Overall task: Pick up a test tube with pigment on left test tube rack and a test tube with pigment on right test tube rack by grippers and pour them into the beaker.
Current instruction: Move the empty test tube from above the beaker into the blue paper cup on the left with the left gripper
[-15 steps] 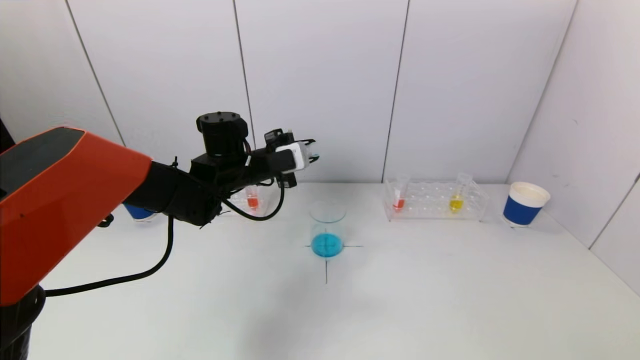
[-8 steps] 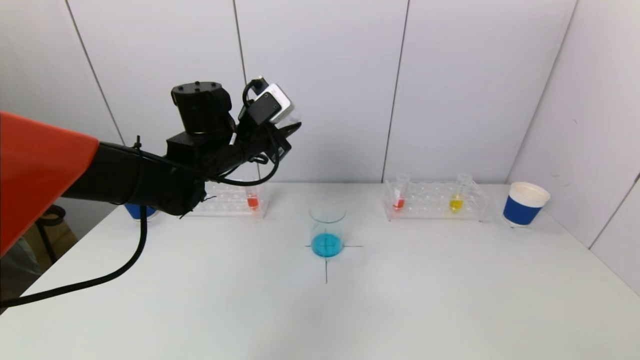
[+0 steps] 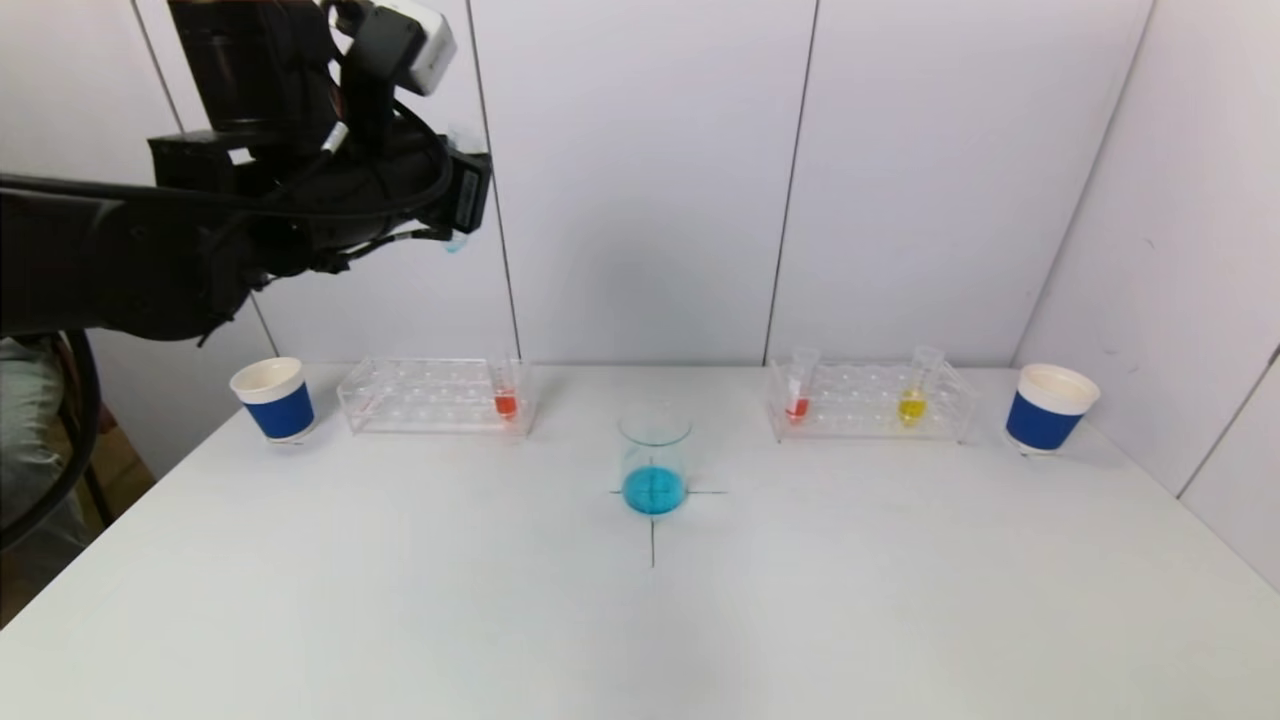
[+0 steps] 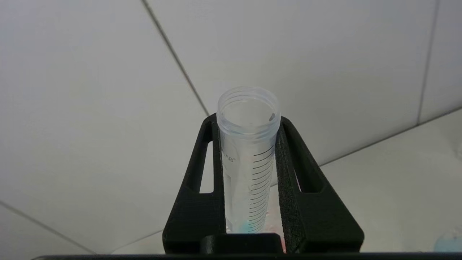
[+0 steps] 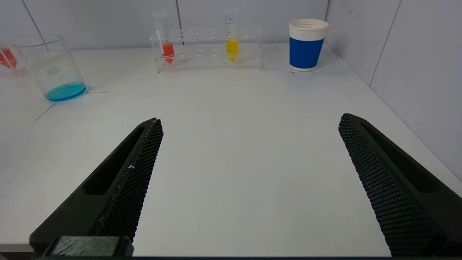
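Note:
My left gripper [image 3: 462,190] is high above the table's far left, over the left rack [image 3: 420,400]. It is shut on a clear test tube [image 4: 249,151], held mouth up, with only a blue trace at its tip [image 3: 455,243]. The left rack holds one red tube [image 3: 506,396]. The beaker [image 3: 655,460] stands at the table's middle on a cross mark, with blue liquid at its bottom. The right rack [image 3: 870,405] holds a red tube [image 3: 798,396] and a yellow tube [image 3: 913,398]. My right gripper [image 5: 251,119] is open and empty, low over the near right table.
A blue paper cup [image 3: 275,400] stands left of the left rack, another [image 3: 1045,408] right of the right rack. Grey wall panels close the back and right side. The right wrist view also shows the beaker [image 5: 54,68] and the right rack [image 5: 209,54].
My left arm has risen and swung left, away from above the beaker, and the held tube has turned from tilted to mouth up. Nothing on the table has moved.

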`<act>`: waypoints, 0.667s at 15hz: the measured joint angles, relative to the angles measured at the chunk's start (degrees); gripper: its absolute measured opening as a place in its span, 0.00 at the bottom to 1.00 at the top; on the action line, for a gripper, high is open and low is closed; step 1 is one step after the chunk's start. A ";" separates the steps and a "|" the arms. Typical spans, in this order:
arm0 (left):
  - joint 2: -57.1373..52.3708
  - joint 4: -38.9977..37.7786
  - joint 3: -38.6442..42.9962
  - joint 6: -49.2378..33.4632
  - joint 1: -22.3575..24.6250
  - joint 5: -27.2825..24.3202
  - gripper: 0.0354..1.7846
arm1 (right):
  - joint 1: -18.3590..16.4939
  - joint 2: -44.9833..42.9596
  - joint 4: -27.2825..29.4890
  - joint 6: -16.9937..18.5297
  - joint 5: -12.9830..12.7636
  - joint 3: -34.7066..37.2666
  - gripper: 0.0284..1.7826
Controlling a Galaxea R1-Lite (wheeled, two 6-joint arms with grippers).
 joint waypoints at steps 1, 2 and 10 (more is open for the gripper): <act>-0.99 2.18 -1.50 -0.55 1.30 2.71 0.23 | 0.00 0.00 0.00 0.02 -0.02 0.00 0.99; -1.87 4.46 -2.77 -0.99 2.93 4.68 0.23 | 0.00 0.00 0.00 0.05 -0.02 0.00 0.99; -4.21 16.13 -6.42 -14.25 17.57 8.00 0.23 | 0.00 0.00 0.00 0.00 -0.02 0.00 0.99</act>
